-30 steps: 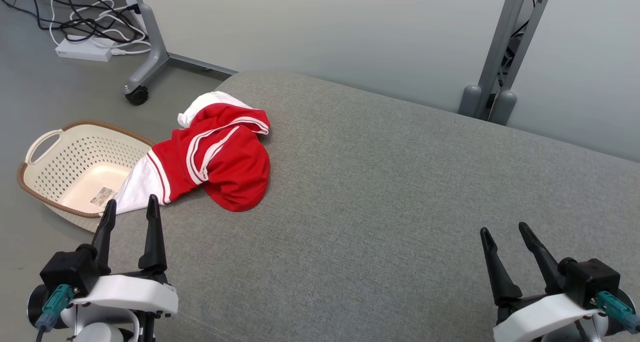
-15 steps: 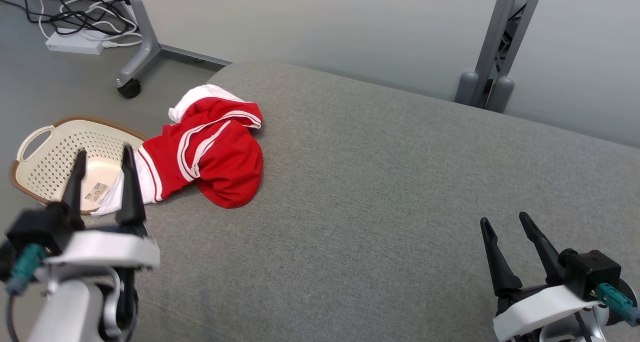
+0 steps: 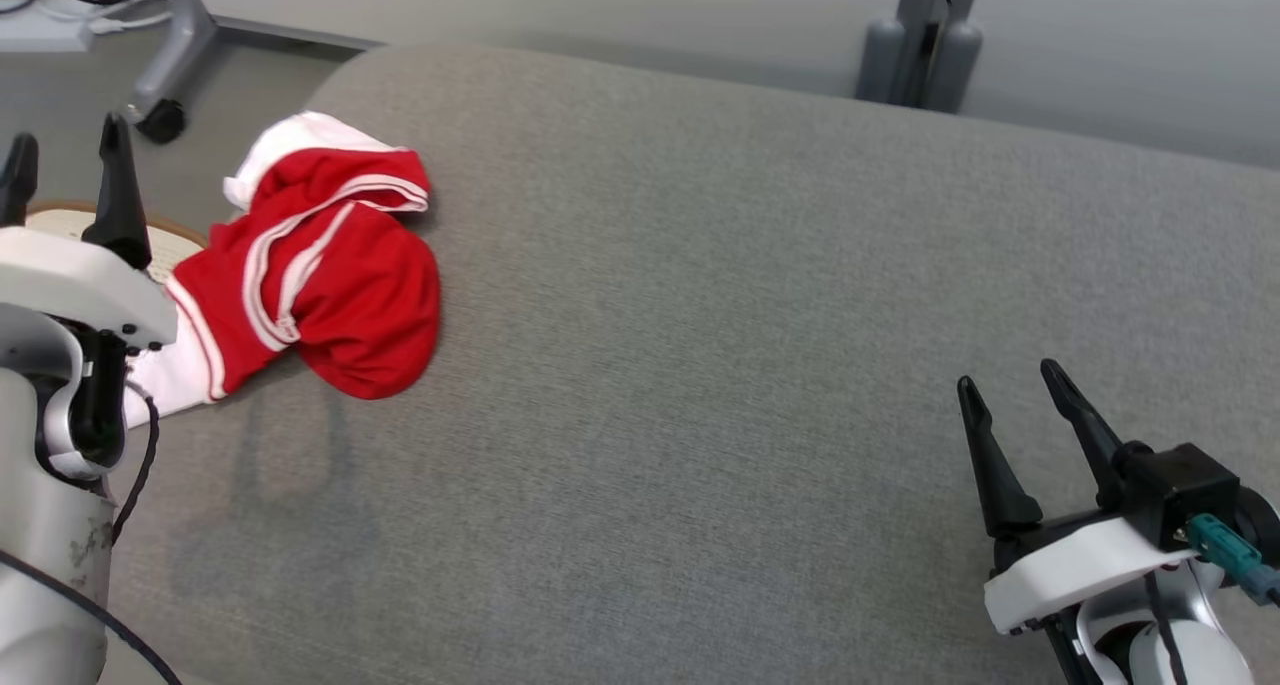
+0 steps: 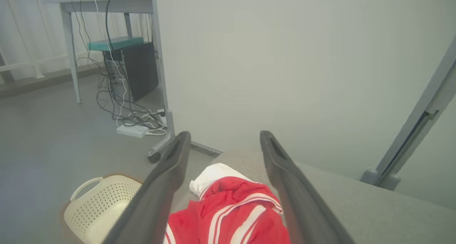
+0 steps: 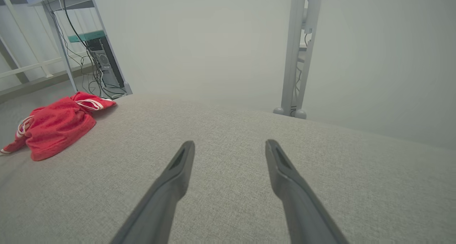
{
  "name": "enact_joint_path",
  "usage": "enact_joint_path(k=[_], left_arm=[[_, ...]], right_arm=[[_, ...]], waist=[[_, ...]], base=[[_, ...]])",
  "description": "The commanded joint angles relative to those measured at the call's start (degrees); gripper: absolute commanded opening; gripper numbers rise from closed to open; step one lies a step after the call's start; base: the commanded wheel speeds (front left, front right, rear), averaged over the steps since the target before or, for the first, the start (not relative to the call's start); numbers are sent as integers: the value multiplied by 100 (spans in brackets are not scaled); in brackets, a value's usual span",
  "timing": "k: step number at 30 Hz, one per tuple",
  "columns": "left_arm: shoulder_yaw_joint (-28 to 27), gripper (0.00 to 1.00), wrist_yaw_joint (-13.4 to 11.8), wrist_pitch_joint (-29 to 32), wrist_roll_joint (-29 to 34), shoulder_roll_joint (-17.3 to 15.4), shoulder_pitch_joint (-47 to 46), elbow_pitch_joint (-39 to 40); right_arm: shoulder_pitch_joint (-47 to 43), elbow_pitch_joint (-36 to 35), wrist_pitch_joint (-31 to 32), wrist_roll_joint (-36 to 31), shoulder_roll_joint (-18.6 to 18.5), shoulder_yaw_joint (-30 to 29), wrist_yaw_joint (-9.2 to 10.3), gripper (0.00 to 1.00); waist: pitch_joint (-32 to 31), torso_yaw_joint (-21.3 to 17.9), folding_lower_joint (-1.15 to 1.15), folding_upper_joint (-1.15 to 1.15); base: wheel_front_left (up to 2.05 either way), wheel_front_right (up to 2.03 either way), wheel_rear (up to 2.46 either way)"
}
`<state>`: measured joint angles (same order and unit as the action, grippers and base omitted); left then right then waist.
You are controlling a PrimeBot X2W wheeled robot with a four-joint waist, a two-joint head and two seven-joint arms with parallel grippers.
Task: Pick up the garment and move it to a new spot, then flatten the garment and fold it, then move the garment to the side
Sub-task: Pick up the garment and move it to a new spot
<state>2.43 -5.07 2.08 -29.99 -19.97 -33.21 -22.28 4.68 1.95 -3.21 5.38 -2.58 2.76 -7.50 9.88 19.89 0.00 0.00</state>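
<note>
My left fingers (image 3: 118, 205), spread and empty, have risen and advanced toward the crumpled red sports jersey with white-striped trim (image 3: 340, 295) at the left edge of the grey fabric-topped table (image 3: 700, 315), which I judge readies the pickup; my right fingers (image 3: 988, 465) rest open, well apart.

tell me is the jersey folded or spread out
Neither: the red jersey lies crumpled in a heap on the grey fabric surface, white lining showing.

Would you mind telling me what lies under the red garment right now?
The garment rests crumpled on the grey cushion, near its edge beside the basket. Anything beneath its folds is covered, so I cannot tell.
</note>
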Motion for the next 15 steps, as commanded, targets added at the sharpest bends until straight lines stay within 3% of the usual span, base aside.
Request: enact_joint_path(k=[1, 8, 15], left_arm=[[-16, 100, 36, 2, -41, -11, -61, -133], [-124, 100, 374, 272, -445, 1, -549, -2217], [-275, 100, 733, 219, -773, 73, -960, -3586]], right_arm=[[59, -27, 19, -61, -32, -15, 2, 100], [316, -82, 90, -154, -32, 28, 2, 100], [540, -178, 160, -268, -32, 1, 2, 100]], waist=[[224, -205, 0, 0], [736, -522, 0, 0], [1206, -744, 0, 0]], base=[[0, 0, 0], [0, 0, 0], [0, 0, 0]])
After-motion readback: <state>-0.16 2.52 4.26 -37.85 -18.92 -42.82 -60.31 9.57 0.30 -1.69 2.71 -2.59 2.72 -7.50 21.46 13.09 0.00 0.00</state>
